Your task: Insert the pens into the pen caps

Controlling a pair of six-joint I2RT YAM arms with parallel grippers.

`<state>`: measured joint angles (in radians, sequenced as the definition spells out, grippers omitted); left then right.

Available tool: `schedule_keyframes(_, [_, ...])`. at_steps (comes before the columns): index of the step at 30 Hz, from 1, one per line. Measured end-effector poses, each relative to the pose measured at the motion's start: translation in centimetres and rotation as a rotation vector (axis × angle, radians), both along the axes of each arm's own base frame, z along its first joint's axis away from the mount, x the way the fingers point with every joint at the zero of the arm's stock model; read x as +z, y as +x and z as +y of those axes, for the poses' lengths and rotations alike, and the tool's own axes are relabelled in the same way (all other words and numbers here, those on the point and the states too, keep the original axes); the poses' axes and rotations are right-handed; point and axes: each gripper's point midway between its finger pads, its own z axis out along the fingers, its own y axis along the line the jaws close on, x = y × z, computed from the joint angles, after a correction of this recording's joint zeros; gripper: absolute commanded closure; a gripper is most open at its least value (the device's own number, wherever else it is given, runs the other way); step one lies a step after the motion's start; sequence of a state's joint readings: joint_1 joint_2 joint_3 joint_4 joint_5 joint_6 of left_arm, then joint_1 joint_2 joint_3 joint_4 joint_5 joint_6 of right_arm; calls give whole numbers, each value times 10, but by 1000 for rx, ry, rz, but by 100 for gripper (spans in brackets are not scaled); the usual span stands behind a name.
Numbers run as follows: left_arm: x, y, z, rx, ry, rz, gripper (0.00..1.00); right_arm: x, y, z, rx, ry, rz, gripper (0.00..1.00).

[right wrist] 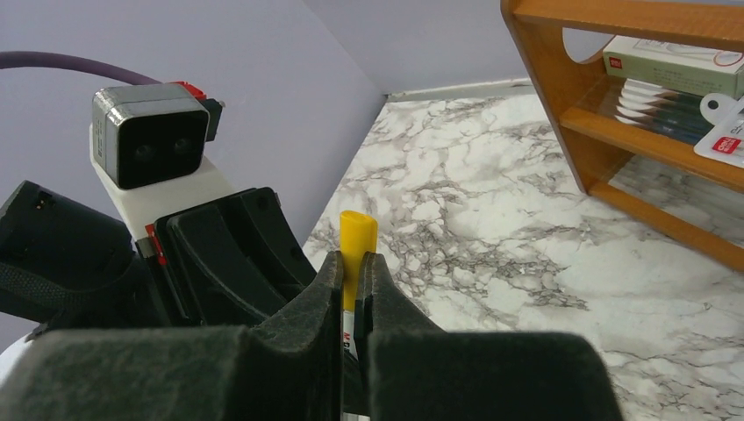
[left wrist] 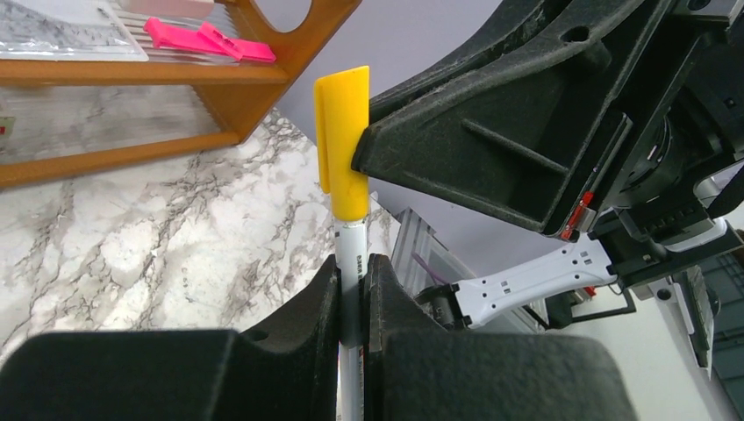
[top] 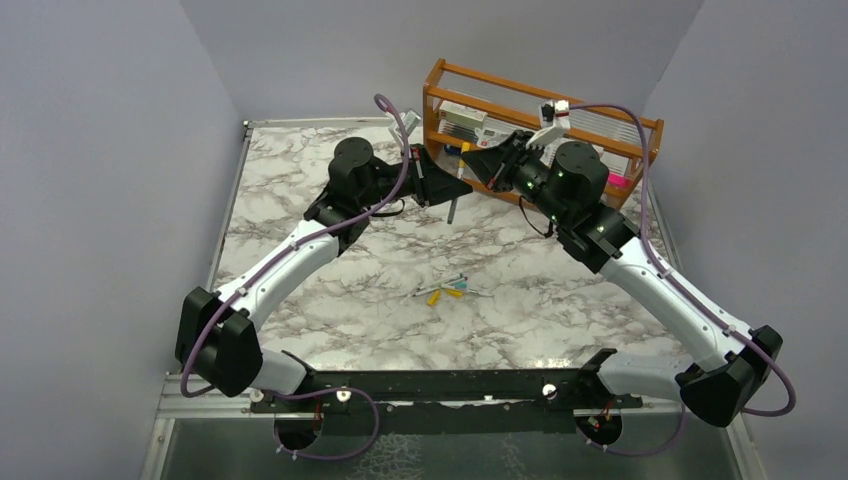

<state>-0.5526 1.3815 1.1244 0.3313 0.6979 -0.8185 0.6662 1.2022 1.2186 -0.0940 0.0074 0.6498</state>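
Observation:
My left gripper (top: 460, 187) (left wrist: 353, 274) is shut on a white pen (left wrist: 351, 250), held upright above the far middle of the table. A yellow pen cap (left wrist: 342, 145) sits on the pen's upper end. My right gripper (top: 469, 158) (right wrist: 354, 267) is shut on that yellow cap (right wrist: 357, 239), with the white pen (right wrist: 347, 338) showing just below between its jaws. The two grippers meet tip to tip. The pen's lower end (top: 452, 209) hangs below them in the top view. More pens (top: 470, 291), yellow caps (top: 434, 297) and a teal cap (top: 447, 282) lie on the table's middle.
A wooden rack (top: 445, 105) (right wrist: 605, 149) with boxes and packets stands at the far right, just behind the grippers. A bright pink flat object (left wrist: 206, 39) lies on its shelf. Grey walls close in the marble table (top: 330, 320) on three sides.

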Motion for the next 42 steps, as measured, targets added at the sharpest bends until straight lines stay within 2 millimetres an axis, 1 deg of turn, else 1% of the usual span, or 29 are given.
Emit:
schedule_keyframes(5, [3,1,-5,-30,12,-33,100,5,-2,-7,-5,-16,-27,99])
schedule_keyframes(11, [9,-5,-7,-78,20,-114,100,14,-12,-12,13,-33,-63,77])
schedule_keyframes(13, [12,-5,-7,-80,20,-143,100,13,-17,-10,40,-51,-63,73])
schedule_keyframes(16, [19,-5,-7,-82,16,-179,100,4,-27,-3,89,-78,-44,69])
schedule_keyframes(22, [18,-4,-8,-88,19,-202,100,6,-29,-4,95,-86,-58,56])
schedule_keyframes(26, [19,-4,-8,-91,19,-210,100,7,-29,-3,98,-84,-60,55])
schedule_keyframes(30, [20,-5,-8,-95,15,-220,100,16,-27,-1,97,-75,-70,55])
schedule_keyframes(42, [22,-8,-8,-115,11,-242,100,32,-8,6,60,-56,-80,56])
